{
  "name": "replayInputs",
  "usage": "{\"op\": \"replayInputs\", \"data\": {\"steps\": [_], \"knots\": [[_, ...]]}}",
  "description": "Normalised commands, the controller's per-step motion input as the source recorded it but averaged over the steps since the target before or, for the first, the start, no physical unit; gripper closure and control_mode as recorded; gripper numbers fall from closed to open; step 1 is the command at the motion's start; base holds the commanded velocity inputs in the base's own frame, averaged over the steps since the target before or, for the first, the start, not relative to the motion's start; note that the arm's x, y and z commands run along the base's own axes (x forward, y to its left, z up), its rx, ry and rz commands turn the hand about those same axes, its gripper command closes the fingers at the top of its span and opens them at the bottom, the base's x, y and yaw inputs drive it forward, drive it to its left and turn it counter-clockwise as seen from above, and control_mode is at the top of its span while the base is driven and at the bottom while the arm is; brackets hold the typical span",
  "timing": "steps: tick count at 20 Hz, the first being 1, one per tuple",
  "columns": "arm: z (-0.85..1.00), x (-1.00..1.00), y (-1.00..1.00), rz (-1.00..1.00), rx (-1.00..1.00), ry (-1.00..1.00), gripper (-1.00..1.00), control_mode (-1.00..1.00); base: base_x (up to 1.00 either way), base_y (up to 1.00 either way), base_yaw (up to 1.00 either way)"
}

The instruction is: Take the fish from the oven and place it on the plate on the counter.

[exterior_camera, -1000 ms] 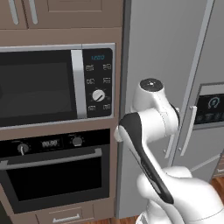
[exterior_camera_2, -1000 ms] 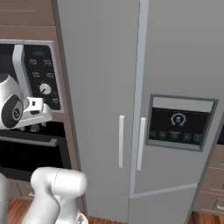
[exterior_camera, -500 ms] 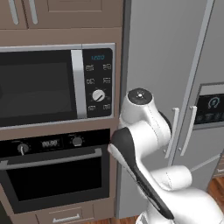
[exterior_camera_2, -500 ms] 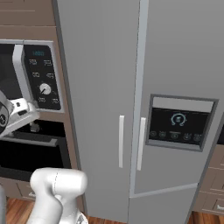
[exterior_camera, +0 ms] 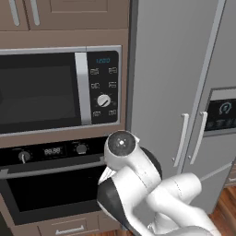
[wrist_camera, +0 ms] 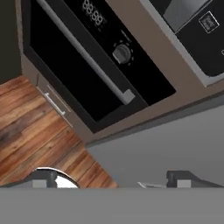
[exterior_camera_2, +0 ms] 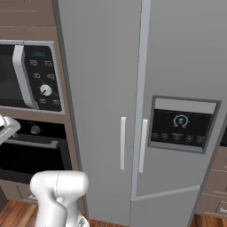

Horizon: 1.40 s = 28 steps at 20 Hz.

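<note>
**Oven shut, open pincer clear of it**

The oven (exterior_camera: 50, 184) is seen built in below the microwave (exterior_camera: 55, 90), its dark glass door closed and its long silver handle (wrist_camera: 87, 59) lying across the front. Two knobs and a small display are set in the panel above the handle. The fish cannot be made out behind the dark glass. The arm (exterior_camera: 138, 184) is folded low in front of the oven's right end, beside the grey fridge (exterior_camera_2: 146, 111). The gripper (wrist_camera: 113, 181) is held with its jaws spread wide and nothing between them; its fingertips (wrist_camera: 186, 178) are pointed toward the fridge's grey side and the wooden floor (wrist_camera: 30, 118), apart from the handle. A drawer (wrist_camera: 52, 103) is seen under the oven.
</note>
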Motion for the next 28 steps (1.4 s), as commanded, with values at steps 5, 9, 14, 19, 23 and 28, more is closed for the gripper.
{"op": "replayInputs", "data": {"steps": [5,9,14,19,23,28], "knots": [[-0.48,-0.02,0.53,0.10,-0.14,-0.28,-1.00,-1.00,0.00,0.00,0.00],[-0.39,0.11,0.74,0.05,-0.20,-0.23,-1.00,-1.00,0.00,0.00,0.00],[-0.64,0.04,0.83,0.02,-0.36,-0.13,-1.00,-1.00,0.00,0.00,0.00],[-0.45,0.22,0.12,0.00,-0.32,-0.15,-1.00,-1.00,0.00,0.00,0.00],[0.00,0.50,0.34,0.00,-0.16,-0.01,-1.00,-1.00,0.00,0.00,0.00],[-0.03,0.74,0.20,0.08,-0.08,0.00,-1.00,-1.00,0.00,0.00,0.00]]}}
